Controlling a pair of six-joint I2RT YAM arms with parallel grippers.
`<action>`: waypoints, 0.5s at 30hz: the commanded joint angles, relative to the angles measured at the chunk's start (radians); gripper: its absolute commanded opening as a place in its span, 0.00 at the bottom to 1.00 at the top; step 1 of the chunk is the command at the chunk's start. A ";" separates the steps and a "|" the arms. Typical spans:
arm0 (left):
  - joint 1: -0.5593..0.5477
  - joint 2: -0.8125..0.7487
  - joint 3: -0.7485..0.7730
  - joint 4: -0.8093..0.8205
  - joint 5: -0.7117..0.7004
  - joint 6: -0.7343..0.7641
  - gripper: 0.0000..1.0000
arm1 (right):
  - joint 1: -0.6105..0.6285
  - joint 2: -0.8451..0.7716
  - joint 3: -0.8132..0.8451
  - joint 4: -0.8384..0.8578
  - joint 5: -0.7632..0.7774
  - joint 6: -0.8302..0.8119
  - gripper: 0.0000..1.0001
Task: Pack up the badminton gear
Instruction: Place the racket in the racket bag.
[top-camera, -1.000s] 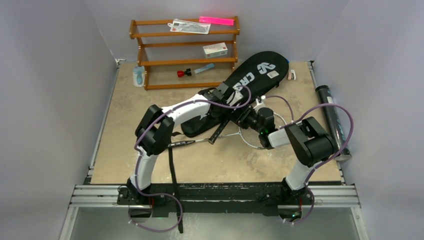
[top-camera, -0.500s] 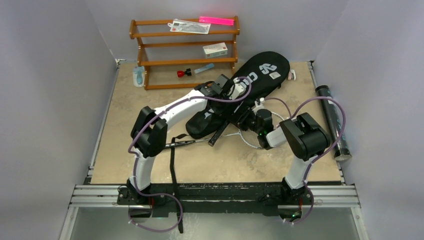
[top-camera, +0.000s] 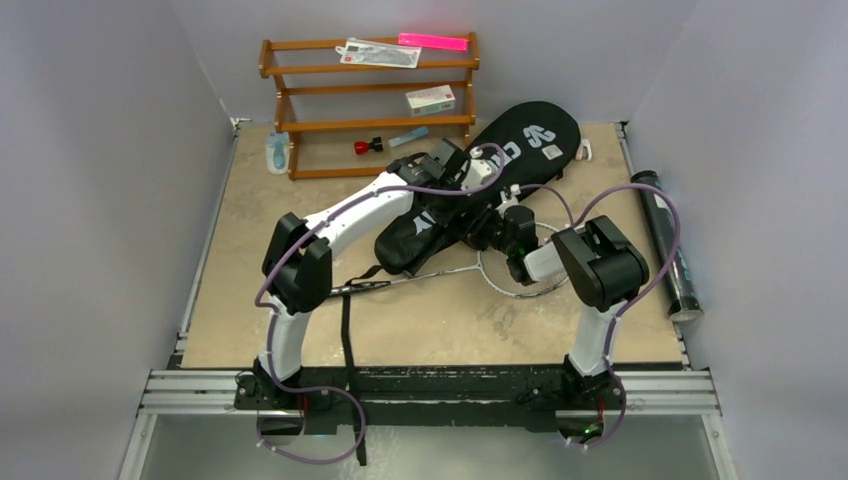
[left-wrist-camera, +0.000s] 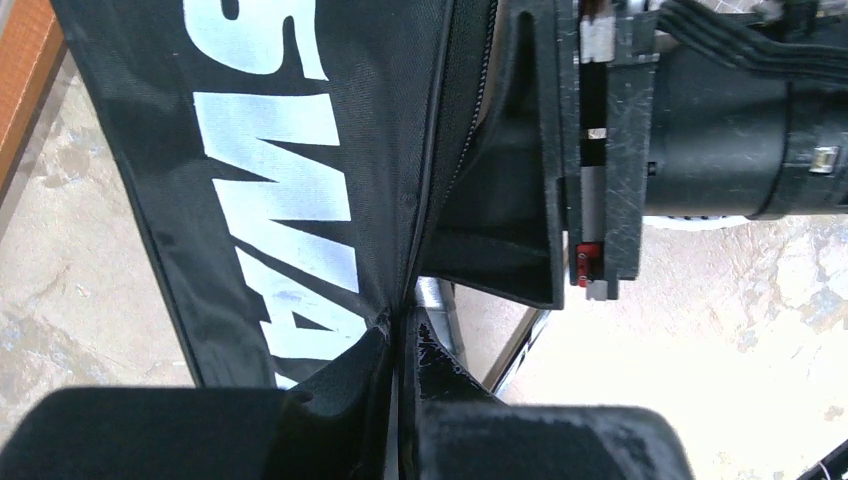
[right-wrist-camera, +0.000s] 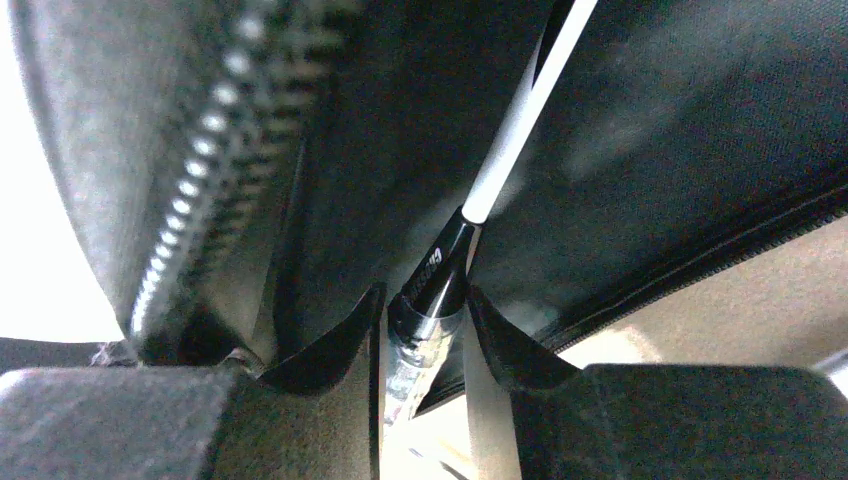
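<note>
The long black bag (top-camera: 515, 145) with white lettering lies slanted across the middle of the table. My left gripper (top-camera: 452, 172) is shut on its zipper edge (left-wrist-camera: 405, 335) and holds the opening up; the white letters (left-wrist-camera: 280, 200) fill that view. My right gripper (top-camera: 486, 226) reaches into the opening, shut on a racket at the black cone (right-wrist-camera: 432, 285) where its white shaft (right-wrist-camera: 520, 110) begins. Bag fabric hides the rest of that racket. A second silver-framed racket (top-camera: 515, 278) lies flat on the table under my right arm, its shaft pointing left. The dark tube (top-camera: 665, 240) lies at the right edge.
The brown wooden rack (top-camera: 370, 105) stands at the back left with a small white box (top-camera: 430, 100) and a pink strip (top-camera: 434, 41) on its shelves. A black strap (top-camera: 345, 330) trails toward the front edge. Grey walls close in both sides.
Both grippers have moved back. The bag's near end has shifted with them. The black handle that stuck out of the opening has gone inside the bag.
</note>
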 joint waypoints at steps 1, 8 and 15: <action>-0.004 0.030 0.068 -0.080 0.055 -0.021 0.00 | -0.035 0.019 0.073 0.167 -0.014 0.004 0.00; 0.028 0.054 0.076 -0.091 0.132 -0.054 0.00 | -0.066 0.028 0.062 0.238 -0.027 0.038 0.00; 0.048 0.060 0.106 -0.099 0.341 -0.087 0.00 | -0.098 0.052 0.069 0.254 -0.030 0.032 0.00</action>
